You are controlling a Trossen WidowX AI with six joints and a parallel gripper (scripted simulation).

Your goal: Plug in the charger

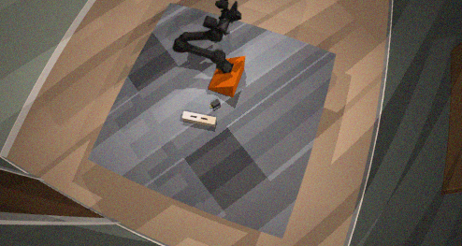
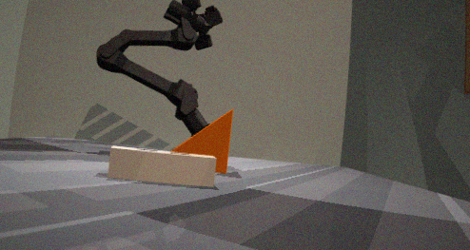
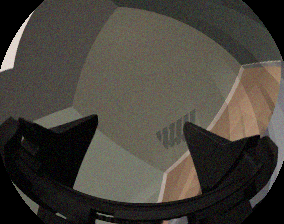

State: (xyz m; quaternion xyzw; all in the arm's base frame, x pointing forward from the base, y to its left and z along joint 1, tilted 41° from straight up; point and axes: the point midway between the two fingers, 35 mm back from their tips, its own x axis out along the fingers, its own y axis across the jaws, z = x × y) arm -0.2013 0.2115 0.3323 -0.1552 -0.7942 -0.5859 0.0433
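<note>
Charger (image 1: 215,103) nowhere near the jaws. Jaws spread almost to the limit, gripped nothing, hung high over the arm's base and looked out at the far wall, not down at the tabletop (image 1: 262,126). Well apart from everything to be handled.

Further out: charger lay small and dark on the tabletop, between the orange wedge (image 1: 227,77) and the power strip (image 1: 199,119), just beside both; hidden behind the strip in the exterior view. Prong direction too small to tell.

Likely trouble, as a judgement:
- Long descent onto a tiny body; slightly off, and nudged against the wedge or tipped rather than pinched.
- Gripped askew, prongs tilted, shutter jammed on one prong.
- Outlet openings (image 1: 192,116) hard to tell apart from above; wrong side easily picked.
- Light strip shoved along under the push.
</note>
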